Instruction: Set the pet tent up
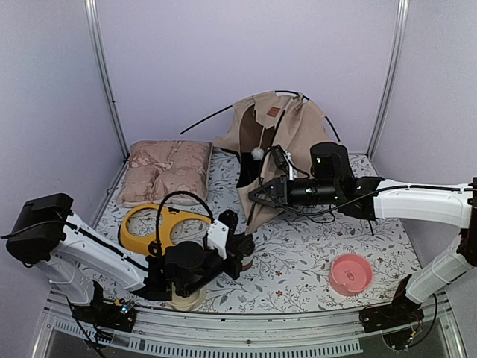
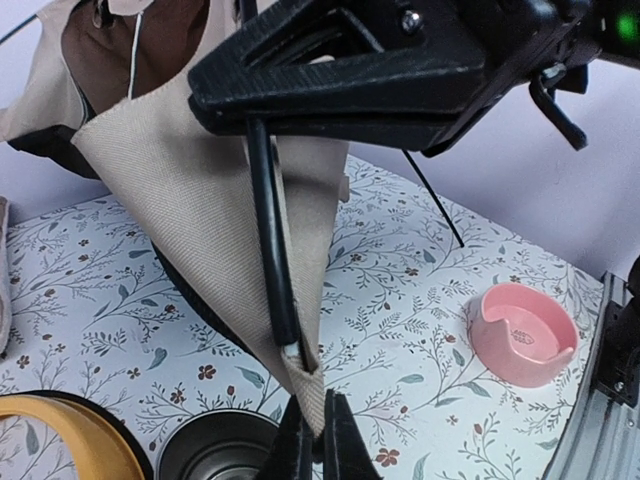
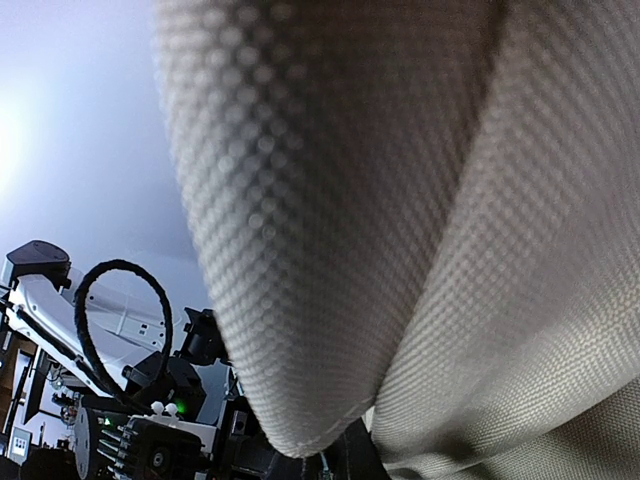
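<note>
While the tent point(image 1: 279, 130) sags at the far middle of the desk point(image 1: 313, 250), one lower corner of its cloth reaches toward the near side, pinched tight in the left end effector point(image 2: 320, 430). The right end effector point(image 1: 258, 195) is clamped on the cloth and a black pole point(image 2: 272, 250) just above that corner. A cushion point(image 1: 165, 171) lies far left, a pink bowl point(image 1: 350, 274) near right.

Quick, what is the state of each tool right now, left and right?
Left tool: closed, pinching a corner of the tent.
Right tool: closed, apparently on the tent's black pole.
</note>
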Controlling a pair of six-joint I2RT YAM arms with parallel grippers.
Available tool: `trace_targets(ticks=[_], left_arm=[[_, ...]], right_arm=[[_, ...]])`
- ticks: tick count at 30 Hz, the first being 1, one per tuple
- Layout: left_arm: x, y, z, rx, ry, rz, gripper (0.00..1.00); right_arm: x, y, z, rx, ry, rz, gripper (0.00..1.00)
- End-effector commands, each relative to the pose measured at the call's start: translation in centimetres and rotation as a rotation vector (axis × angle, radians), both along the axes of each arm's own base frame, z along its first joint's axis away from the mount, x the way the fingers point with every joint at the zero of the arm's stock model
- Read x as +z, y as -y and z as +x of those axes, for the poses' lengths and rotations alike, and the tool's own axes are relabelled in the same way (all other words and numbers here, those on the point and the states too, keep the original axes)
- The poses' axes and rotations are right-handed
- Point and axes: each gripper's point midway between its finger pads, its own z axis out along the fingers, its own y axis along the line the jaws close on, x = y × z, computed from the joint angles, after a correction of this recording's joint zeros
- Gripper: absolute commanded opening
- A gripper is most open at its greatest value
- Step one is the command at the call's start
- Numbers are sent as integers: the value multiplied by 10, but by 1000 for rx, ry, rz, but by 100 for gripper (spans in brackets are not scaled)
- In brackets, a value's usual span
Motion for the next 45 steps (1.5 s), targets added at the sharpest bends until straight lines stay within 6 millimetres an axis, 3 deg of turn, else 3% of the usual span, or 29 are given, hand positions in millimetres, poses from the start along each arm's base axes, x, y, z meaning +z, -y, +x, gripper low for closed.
trace_targets(ticks=[1,17,30,45], left_arm=[[-70,11,-74,-269,-60,249,0],[-58,6,-70,-258,-65,214,0],[-45,6,-67,-264,-62,188,0],[-34,11,-58,-255,-41,221,0]], right_arm=[[78,46,90,-355,190,167,0],[59,60,86,-386,169,137,0],[46,57,84,-368,148,120,0],[18,51,77,-329,106,73,0]])
